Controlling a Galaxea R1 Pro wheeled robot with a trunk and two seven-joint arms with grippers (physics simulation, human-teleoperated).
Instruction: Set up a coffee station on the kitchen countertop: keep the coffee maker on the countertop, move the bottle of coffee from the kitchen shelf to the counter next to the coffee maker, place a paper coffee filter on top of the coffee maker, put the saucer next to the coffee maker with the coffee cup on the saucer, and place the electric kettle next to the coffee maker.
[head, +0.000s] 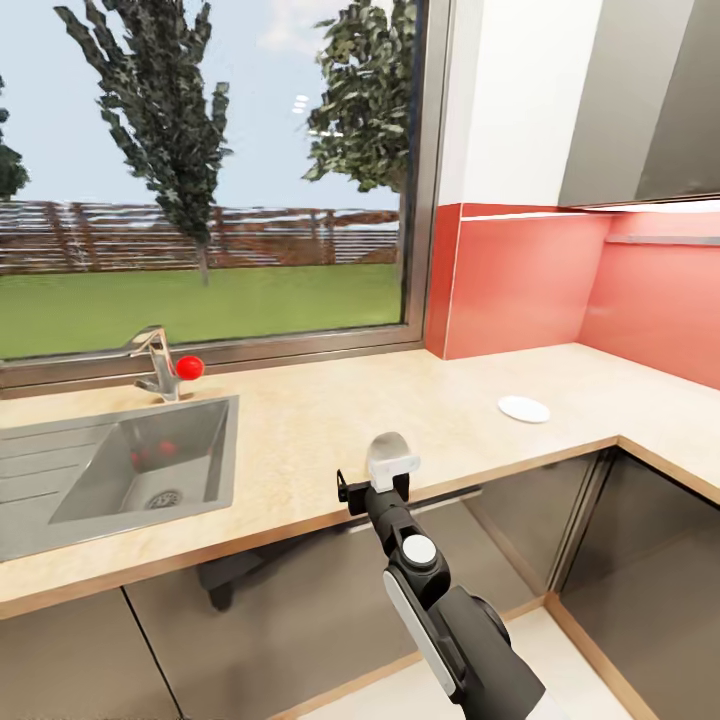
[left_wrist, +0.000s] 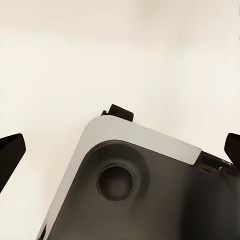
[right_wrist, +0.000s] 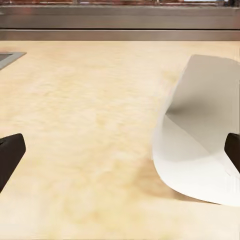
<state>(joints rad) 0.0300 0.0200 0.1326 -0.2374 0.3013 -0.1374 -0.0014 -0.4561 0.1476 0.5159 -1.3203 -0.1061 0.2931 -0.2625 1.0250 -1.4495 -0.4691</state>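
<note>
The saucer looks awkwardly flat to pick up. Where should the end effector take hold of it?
Probably the near rim of the saucer, coming from the counter's front edge: it lies flat on the kitchen countertop, so only the rim offers a pinch, one finger over, one sliding under.

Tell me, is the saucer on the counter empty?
Empty. The saucer lies flat on the kitchen countertop near the red backsplash, with nothing on it.

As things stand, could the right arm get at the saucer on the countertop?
Probably yes: the saucer lies in the open on the kitchen countertop, nothing between. And the right gripper seems empty, not holding the paper coffee filter.
</note>
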